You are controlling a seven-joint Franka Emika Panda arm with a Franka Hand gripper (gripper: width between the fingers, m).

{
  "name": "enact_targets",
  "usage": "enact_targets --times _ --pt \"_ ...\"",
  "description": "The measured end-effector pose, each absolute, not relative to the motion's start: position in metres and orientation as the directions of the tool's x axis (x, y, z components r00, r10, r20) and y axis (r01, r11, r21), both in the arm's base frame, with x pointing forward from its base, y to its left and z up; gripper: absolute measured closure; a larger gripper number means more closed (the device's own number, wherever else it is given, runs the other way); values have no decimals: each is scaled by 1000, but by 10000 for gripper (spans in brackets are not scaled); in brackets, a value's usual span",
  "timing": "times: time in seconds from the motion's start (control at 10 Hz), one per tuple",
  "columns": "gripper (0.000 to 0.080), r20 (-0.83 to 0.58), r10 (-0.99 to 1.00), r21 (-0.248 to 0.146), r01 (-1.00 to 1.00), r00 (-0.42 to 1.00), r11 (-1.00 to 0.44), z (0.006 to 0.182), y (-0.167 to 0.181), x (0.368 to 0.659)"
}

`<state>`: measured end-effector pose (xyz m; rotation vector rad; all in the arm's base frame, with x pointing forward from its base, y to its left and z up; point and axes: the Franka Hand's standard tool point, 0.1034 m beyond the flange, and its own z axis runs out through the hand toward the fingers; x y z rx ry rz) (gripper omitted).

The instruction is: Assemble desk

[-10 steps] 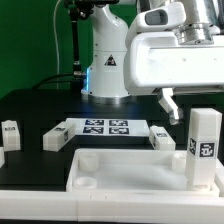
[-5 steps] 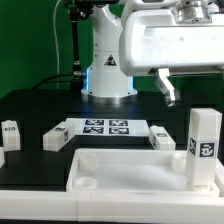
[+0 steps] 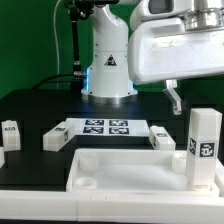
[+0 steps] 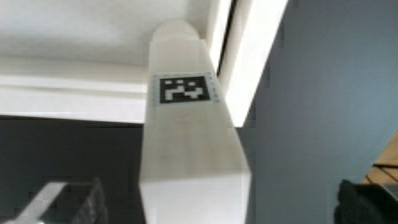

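No readable writing anywhere. On the arm's white base [image 3: 108, 75], only a black warning triangle. On the marker board [image 3: 105, 128], four black-and-white square tags, flat on the black worktop [image 3: 40, 105]. One more tag on the front face of the upright leg [image 3: 203, 130], and in the wrist view a tag around the middle of that same leg [image 4: 187, 170].

End effector [image 3: 176, 97] above the upright leg's top and toward the exterior view's left of it, apart from it. Jaws spread wide, gripping nothing; only one finger in sight in the exterior view.

Tabletop [image 3: 75, 172] at the near edge of the worktop, open side up, raised rim all round. Upright leg at its end toward the exterior view's right; cannot tell whether seated.

Three loose legs [image 3: 55, 138] lying on the worktop, two toward the exterior view's left of the marker board, one just beside its other end. Bare worktop between base and marker board. Tighter around the upright leg, under the end effector's bulky white body.
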<state>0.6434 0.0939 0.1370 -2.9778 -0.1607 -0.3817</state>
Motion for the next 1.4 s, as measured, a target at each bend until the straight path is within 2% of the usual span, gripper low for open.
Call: enact_targets --times 0.2,0.3,0.5,0.7,1.0,1.4 --pt "150 106 110 -155 126 988 -980 138 100 637" --pt "150 88 100 -158 113 991 -981 136 100 640" --pt "150 97 84 -128 96 992 -987 132 100 643" --pt "150 105 111 -123 124 988 -985 126 96 647" --pt "150 118 135 -94 147 984 -985 132 95 653" --pt "150 115 134 -96 145 984 -985 129 95 652"
